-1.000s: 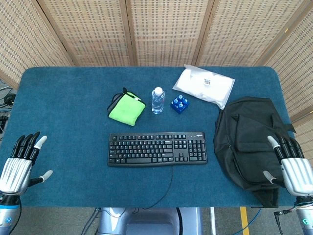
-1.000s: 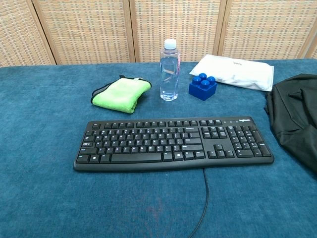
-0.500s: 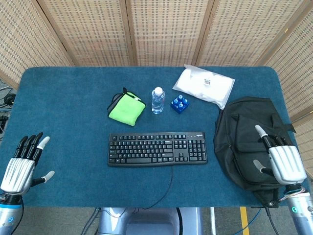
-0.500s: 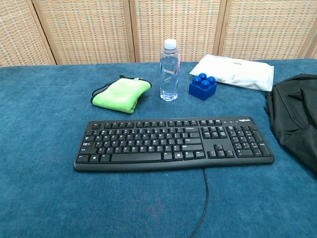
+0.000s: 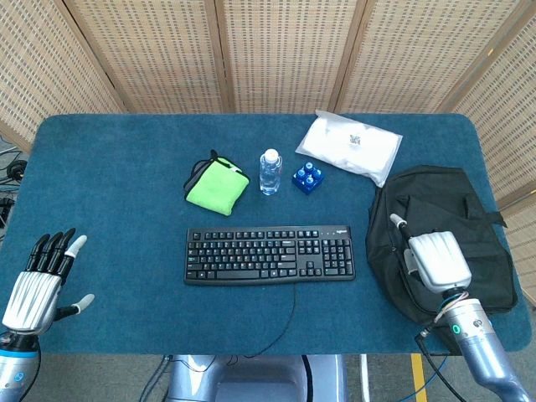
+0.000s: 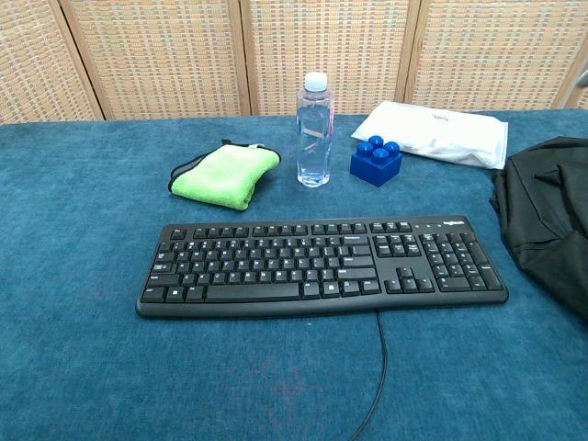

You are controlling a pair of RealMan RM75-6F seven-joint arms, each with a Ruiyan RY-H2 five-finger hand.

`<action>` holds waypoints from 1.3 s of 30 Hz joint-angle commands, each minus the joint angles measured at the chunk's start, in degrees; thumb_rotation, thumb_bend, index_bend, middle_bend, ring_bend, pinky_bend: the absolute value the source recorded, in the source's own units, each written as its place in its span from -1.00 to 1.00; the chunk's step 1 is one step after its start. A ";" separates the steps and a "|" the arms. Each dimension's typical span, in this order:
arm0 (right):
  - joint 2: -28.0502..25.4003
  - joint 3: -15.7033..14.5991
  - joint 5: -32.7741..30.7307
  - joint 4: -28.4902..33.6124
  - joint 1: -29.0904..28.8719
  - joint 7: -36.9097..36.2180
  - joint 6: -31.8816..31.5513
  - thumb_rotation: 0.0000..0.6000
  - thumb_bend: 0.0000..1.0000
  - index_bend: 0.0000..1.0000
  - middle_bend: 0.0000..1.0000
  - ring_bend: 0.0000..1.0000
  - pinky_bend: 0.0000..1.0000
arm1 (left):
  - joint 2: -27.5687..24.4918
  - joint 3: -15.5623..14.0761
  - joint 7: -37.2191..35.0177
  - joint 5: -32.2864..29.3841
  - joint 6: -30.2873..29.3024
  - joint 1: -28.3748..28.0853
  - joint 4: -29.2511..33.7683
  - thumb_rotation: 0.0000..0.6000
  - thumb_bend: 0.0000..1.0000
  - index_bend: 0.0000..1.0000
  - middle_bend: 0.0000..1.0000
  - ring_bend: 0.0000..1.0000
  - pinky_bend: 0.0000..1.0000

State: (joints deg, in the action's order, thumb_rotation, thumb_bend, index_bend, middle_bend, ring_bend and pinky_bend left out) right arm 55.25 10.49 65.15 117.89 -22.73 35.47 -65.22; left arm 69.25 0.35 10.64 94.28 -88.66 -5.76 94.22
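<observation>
My left hand hovers open over the table's near left corner, fingers spread, holding nothing. My right hand is above the near part of a black backpack, back of the hand up; one finger sticks out and nothing shows in its grip. A black keyboard lies mid-table, its cable running off the front edge. The chest view shows neither hand, only the things on the table and the screens behind.
Behind the keyboard stand a folded green cloth, an upright clear water bottle and a blue toy brick. A white plastic package lies at the back right. The blue table is backed by wicker screens.
My right hand has moved left and inward from the table's right edge to above the backpack, its fingers curling. The left hand has hardly shifted.
</observation>
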 commanded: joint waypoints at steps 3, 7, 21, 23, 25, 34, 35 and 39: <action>3.89 -0.44 -10.45 1.23 -6.02 8.19 3.59 1.00 0.34 -0.75 0.45 0.27 -0.02 | 0.17 -0.03 0.08 0.07 0.08 -0.06 -0.09 1.00 -1.00 -1.00 -1.00 -1.00 -1.00; 6.13 -1.20 -15.24 1.17 -8.78 11.74 3.62 1.00 0.41 -0.73 0.45 0.27 -0.02 | 0.21 -0.07 0.06 0.02 0.23 -0.11 -0.18 1.00 -1.00 -1.00 -1.00 -1.00 -1.00; 14.90 -4.32 -24.20 -2.19 -15.13 17.81 1.88 1.00 0.45 -0.73 0.45 0.27 -0.01 | 0.32 -0.14 -0.28 -0.20 0.76 -0.31 -0.57 1.00 -1.00 -1.00 -1.00 -1.00 -1.00; 15.81 -4.72 -25.08 -2.78 -15.82 18.04 1.83 1.00 0.45 -0.73 0.45 0.27 -0.01 | 0.32 -0.14 -0.34 -0.25 0.83 -0.34 -0.59 1.00 -1.00 -1.00 -1.00 -1.00 -1.00; 16.64 -5.15 -26.03 -3.43 -16.51 18.23 1.68 1.00 0.45 -0.73 0.45 0.27 -0.02 | 0.27 -0.14 -0.43 -0.33 0.91 -0.36 -0.59 1.00 -1.00 -1.00 -1.00 -1.00 -1.00; 19.53 -5.26 -30.17 -4.95 -19.95 19.30 1.03 1.00 0.55 -0.73 0.45 0.27 -0.01 | 0.15 -0.31 -1.10 -0.45 1.32 -0.48 -0.81 1.00 -1.00 -1.00 -1.00 -1.00 -1.00; 19.81 -5.26 -30.57 -5.22 -20.31 19.37 0.99 1.00 0.55 -0.73 0.45 0.27 -0.01 | 0.11 -0.31 -1.22 -0.54 1.45 -0.53 -0.83 1.00 -1.00 -1.00 -1.00 -1.00 -1.00; 20.48 -5.49 -31.97 -5.58 -21.64 20.01 0.57 1.00 0.55 -0.73 0.45 0.27 -0.01 | 0.07 -0.32 -1.59 -0.76 1.78 -0.65 -0.97 1.00 -1.00 -1.00 -1.00 -1.00 -1.00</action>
State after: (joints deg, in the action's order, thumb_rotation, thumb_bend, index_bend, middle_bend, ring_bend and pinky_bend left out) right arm 75.51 5.07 33.51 112.43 -44.06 55.26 -64.48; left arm 69.33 0.04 9.07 93.55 -86.89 -6.40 93.26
